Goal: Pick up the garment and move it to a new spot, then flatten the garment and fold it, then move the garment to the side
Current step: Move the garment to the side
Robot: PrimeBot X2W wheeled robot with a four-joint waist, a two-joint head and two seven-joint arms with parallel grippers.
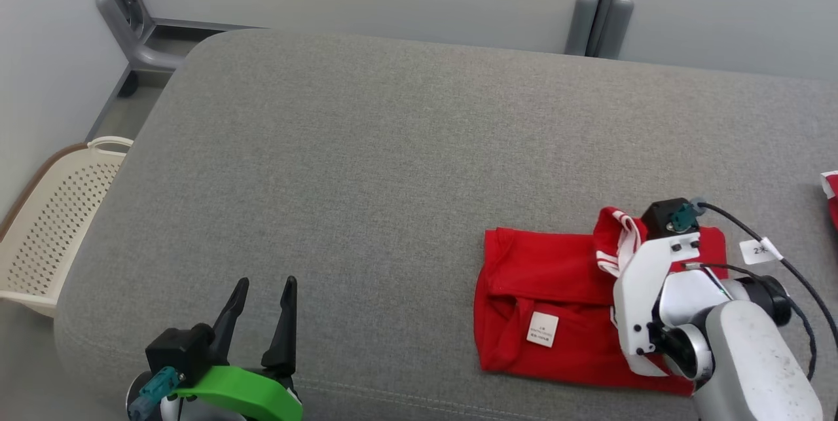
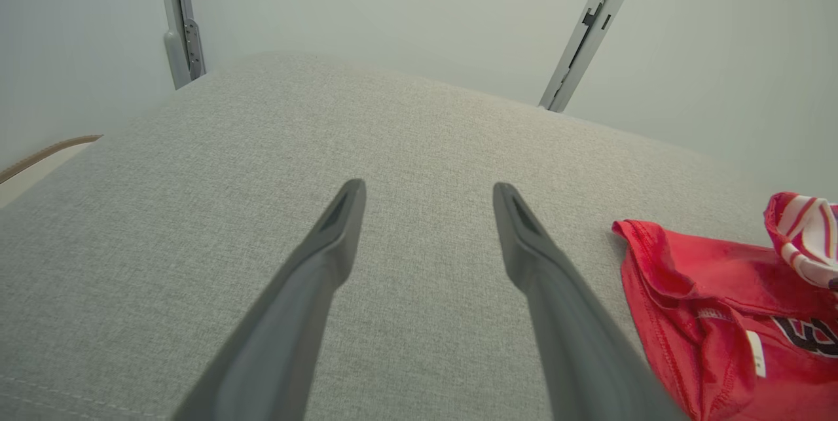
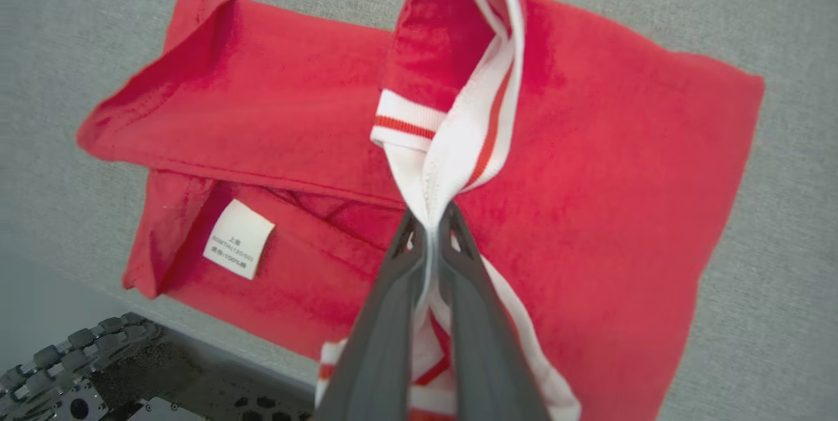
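- Your right gripper (image 3: 429, 218) sits closest to the lens in the right wrist view. Its two dark fingers are pressed together on the striped trim (image 3: 471, 126), and the white-and-red band is pinched between the tips.
- Above that pinch the trim rises as a narrow loop, lifted off the rest of the cloth.
- You will find the garment (image 1: 550, 277), bright red, lying on the grey cushion (image 1: 360, 146) at the right of the head view, close to the cushion's front edge. It is folded into a rough rectangle, and its left side shows a turned-over flap.
- Look at the lower left part of the cloth for a small white label (image 1: 543, 329). It faces up and lies well apart from the pinched trim.
- Your left gripper (image 1: 265, 283) is at the lower left of the head view with its jaws spread wide and nothing between them. It is over bare cushion, well apart from the cloth.
- From the left wrist view you see the red cloth off to the right of those fingers. The tips do not touch the cushion.
- Beyond the cushion's left end a cream perforated basket (image 1: 52, 224) stands on the floor.
- At the far right edge of the head view a small red piece (image 1: 831, 198) is cut off by the frame, so you cannot tell what it is.
- On the black cable (image 1: 795, 277) beside your right wrist hangs a white tag (image 1: 759, 251).
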